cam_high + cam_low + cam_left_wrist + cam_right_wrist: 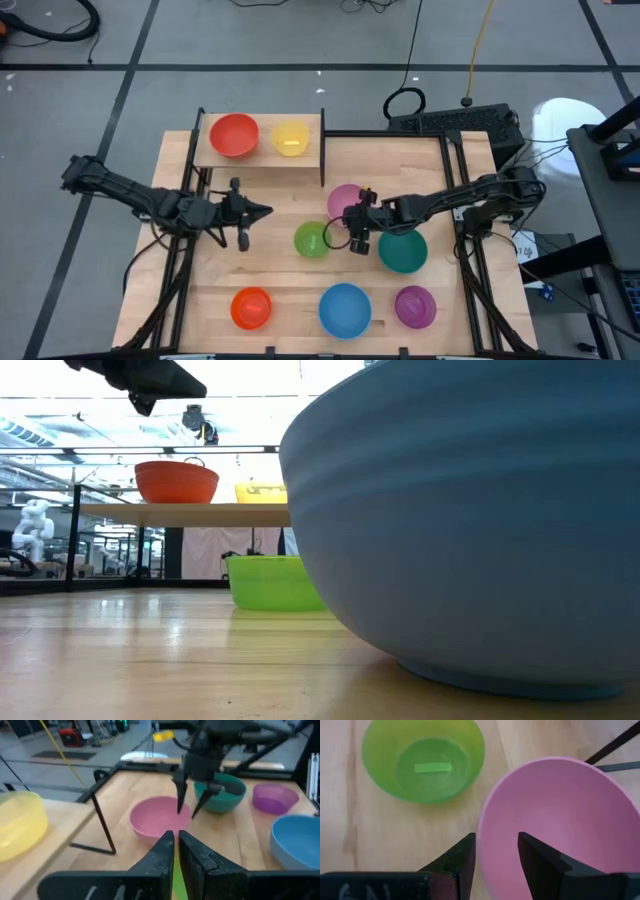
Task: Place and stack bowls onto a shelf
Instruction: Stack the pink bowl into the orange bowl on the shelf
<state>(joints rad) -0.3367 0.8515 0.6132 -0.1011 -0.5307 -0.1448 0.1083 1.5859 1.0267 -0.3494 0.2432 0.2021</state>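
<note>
Counting bowls: you have two on the shelf [262, 157], red bowl [234, 135] and yellow bowl [290, 138]; six remain on the table [280, 270]. Left gripper [262, 210] moves, fingers together, empty. Right gripper [357, 228] straddles the pink bowl [343, 198] rim, fingers apart.

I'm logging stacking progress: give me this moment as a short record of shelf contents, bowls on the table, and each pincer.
shelf: red bowl, yellow bowl, side by side
table: pink bowl, green bowl, teal bowl, orange bowl, blue bowl, purple bowl
left pincer: shut, empty, beside the green bowl
right pincer: open, straddling the pink bowl's rim
stacked: none yet
</note>
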